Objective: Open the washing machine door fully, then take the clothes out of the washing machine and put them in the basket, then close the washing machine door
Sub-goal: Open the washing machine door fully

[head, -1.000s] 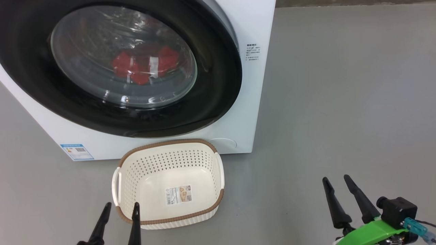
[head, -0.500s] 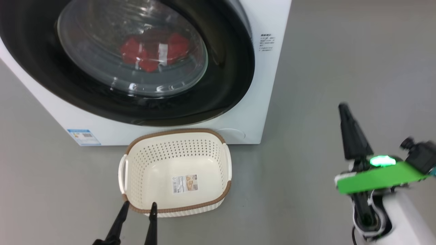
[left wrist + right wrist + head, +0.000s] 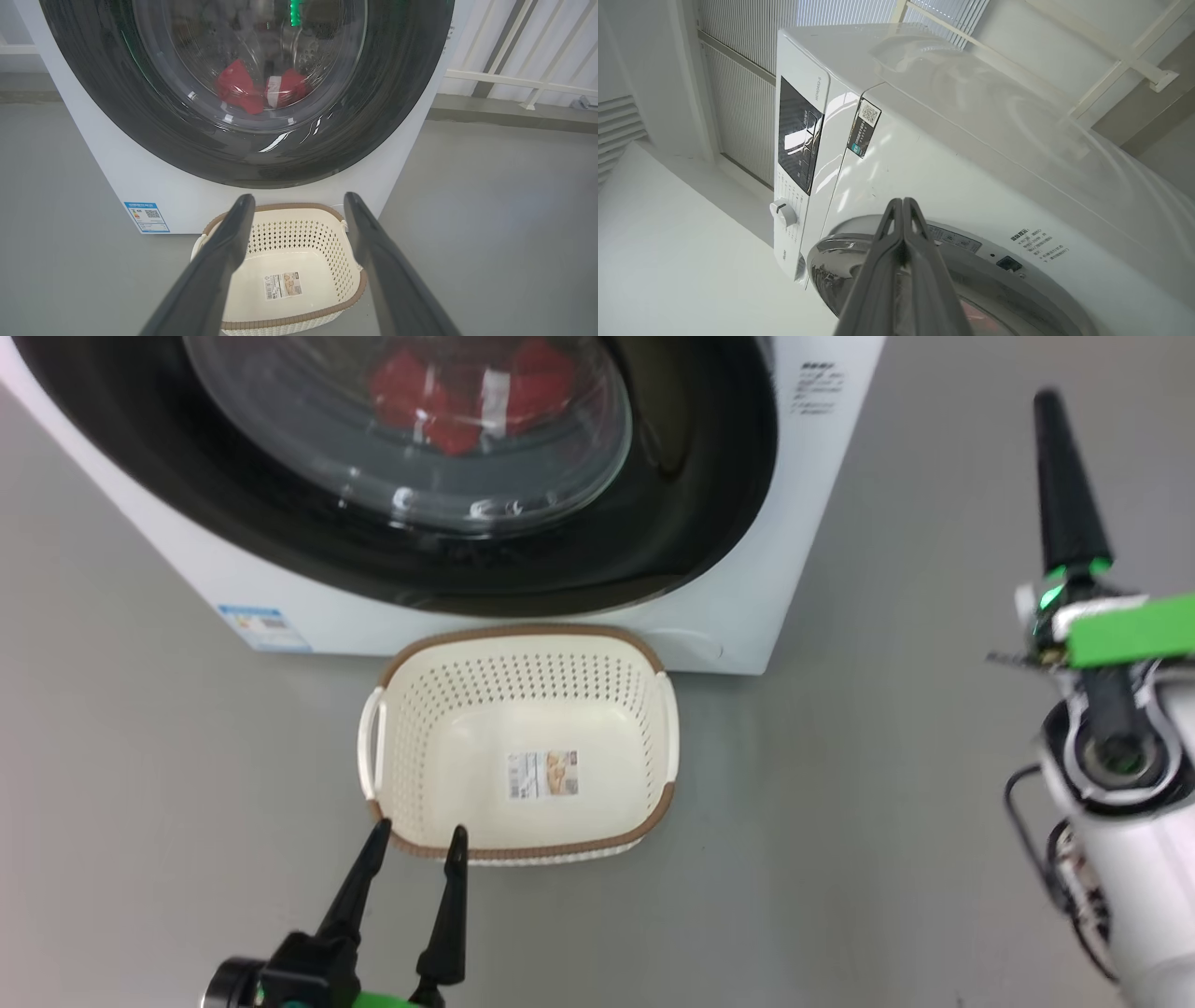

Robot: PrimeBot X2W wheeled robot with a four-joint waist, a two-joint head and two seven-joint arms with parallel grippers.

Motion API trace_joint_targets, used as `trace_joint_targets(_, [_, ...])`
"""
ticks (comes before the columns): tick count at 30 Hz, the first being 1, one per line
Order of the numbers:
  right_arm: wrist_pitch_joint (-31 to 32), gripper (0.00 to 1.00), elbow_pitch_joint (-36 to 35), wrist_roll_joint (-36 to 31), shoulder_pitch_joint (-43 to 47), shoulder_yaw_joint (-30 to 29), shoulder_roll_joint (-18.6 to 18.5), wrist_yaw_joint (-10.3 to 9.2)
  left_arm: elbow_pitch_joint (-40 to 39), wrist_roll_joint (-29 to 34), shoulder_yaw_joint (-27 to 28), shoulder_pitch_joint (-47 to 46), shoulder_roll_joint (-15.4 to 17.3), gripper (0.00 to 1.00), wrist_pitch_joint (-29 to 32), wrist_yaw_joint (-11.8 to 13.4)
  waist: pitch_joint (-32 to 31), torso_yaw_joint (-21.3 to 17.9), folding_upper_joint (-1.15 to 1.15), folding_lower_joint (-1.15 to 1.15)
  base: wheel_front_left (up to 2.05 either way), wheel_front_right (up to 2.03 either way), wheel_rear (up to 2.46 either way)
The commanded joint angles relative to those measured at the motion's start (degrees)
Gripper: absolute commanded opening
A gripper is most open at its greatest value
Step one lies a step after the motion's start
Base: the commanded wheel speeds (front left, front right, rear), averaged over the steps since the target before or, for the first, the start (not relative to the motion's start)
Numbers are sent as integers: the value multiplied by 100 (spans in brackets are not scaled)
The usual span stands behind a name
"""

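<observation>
Well, the door looks shut on the washer, though its edge is hard to judge; the clothes show red through it. The basket sits on the floor just before the washer. Left end effector hovers spread near its rim; right end effector is clenched aloft.

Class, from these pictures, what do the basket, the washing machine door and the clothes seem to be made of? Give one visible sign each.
Basket: likely moulded plastic, matt cream, punched with even holes. Washing machine door: glossy black rim, probably plastic, reflecting light; clear bulging window, glass by its look. Clothes: soft red fabric, crumpled in folds.
</observation>
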Motion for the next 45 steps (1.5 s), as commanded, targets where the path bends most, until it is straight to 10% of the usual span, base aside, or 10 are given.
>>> trace_joint_targets(1, [99, 0, -159, 200, -218, 106, -64, -4, -160, -36, 139, -187, 35, 100, -70, 48, 258, 216, 0, 0, 0, 0, 0])
trace_joint_targets(24, [4320, 0, 1990, 2584, -2538, -257, -662, -4, -284, -433, -586, -973, 34, 100, -70, 365, 1343, 883, 0, 0, 0, 0, 0])
trace_joint_targets(45, [5244, 0, 2524, 2228, -2829, 64, -553, -4, -223, -531, -750, -1093, 34, 100, -70, 452, 1258, 943, 0, 0, 0, 0, 0])
